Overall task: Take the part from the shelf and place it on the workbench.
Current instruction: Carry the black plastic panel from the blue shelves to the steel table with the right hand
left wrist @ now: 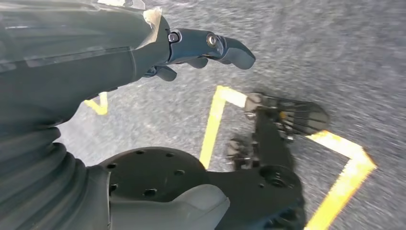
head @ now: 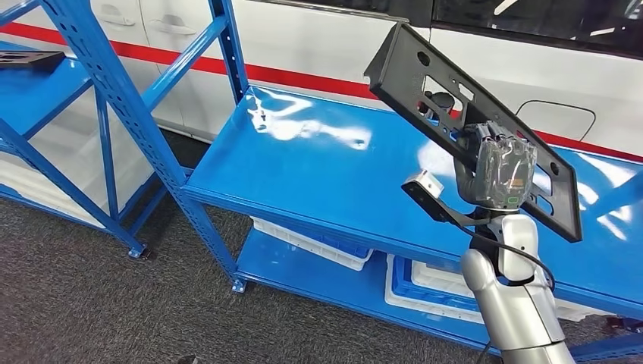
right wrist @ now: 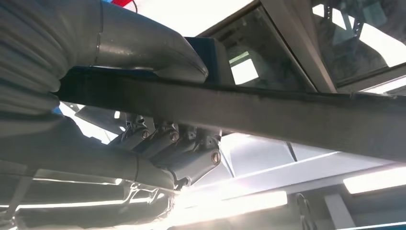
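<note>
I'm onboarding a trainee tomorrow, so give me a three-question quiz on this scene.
1. True or false: the right hand holds the flat black perforated plastic part.
2. The glossy blue metal shelf under the part bears: A) nothing directly below it B) a red box?
3. Fill in: the left hand hangs over grey floor marked with ____ lines.

Key: 1 true; 2 A; 3 yellow.

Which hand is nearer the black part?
Right. The right hand grips the black part, holding it tilted above the blue shelf. The left hand hangs over grey floor, holding nothing.
</note>
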